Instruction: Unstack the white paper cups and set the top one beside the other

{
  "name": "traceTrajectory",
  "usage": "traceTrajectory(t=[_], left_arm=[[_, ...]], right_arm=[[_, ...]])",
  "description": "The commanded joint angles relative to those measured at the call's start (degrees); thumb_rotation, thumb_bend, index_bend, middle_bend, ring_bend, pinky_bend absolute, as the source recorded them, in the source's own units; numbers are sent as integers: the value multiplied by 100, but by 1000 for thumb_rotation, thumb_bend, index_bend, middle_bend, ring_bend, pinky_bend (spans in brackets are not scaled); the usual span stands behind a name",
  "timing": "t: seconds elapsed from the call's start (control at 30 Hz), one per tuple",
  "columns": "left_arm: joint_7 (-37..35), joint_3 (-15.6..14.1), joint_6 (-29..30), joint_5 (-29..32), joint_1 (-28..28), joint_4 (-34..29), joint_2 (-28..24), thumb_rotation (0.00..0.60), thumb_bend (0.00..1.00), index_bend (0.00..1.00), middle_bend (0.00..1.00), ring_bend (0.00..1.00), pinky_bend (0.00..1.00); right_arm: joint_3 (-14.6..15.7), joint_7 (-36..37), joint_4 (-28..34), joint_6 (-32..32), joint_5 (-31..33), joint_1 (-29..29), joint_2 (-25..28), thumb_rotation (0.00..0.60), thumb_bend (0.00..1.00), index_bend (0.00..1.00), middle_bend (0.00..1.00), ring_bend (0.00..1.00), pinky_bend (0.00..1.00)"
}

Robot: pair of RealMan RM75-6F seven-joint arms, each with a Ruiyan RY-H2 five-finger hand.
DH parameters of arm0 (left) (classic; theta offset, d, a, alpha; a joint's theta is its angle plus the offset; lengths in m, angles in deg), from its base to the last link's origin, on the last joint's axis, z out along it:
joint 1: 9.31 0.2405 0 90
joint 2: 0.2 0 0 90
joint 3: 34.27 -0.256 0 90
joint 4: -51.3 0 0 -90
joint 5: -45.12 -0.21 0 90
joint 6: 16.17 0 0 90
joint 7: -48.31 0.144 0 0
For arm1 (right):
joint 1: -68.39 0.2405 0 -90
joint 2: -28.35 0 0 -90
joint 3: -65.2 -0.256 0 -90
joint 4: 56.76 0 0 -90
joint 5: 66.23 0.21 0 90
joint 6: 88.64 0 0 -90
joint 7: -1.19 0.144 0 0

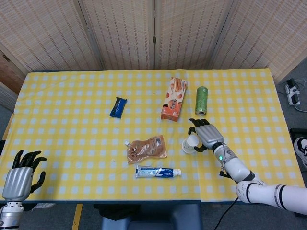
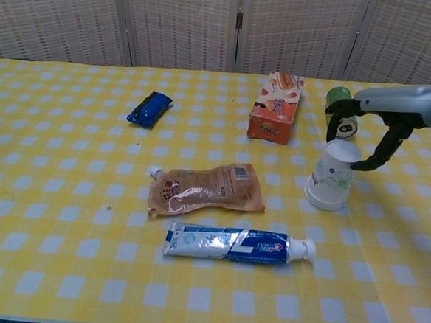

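Observation:
The white paper cups [image 1: 190,143] [image 2: 333,177] stand stacked as one, mouth down, with a green print on the side, right of the table's middle. My right hand [image 1: 207,134] [image 2: 381,118] is just to their right, fingers spread over the top and thumb tip by the upper right side. Whether it touches the stack, I cannot tell; it grips nothing. My left hand [image 1: 19,175] hangs at the table's near left corner, holding nothing, fingers apart. It shows only in the head view.
A green can [image 1: 201,100] lies just behind the cups and an orange snack box [image 1: 173,98] to its left. A brown pouch [image 2: 205,188] and a toothpaste tube [image 2: 235,245] lie left of the cups. A blue wrapper [image 1: 118,107] sits further back left.

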Motion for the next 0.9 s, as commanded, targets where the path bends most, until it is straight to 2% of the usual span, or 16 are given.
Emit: traceTrajectory(t=[0.03,0.5,0.73,0.9], left_arm=[[-8,-2,-3,12,5,8,1,600,514,350,224,173,0],[-27,-1,6,30,17,26,-6,600,514,350,224,168,0],[16,9,3,8,-4,-26,-20,600,514,350,224,167,0],[21,12,1,13,-6,-38,-24,600,514,350,224,168,0]], right_arm=[[19,-7,6,-31,14,19,-9,600,332,356,62,0,0],[56,45,335,-321,-140,-5,205,600,355,392,88,5,0],[-12,235,914,-670,-557,-227,720,600,354,398,97,14,0],[-76,635,1400,-999,-1092,-585,1313,600,355,400,105,40,0]])
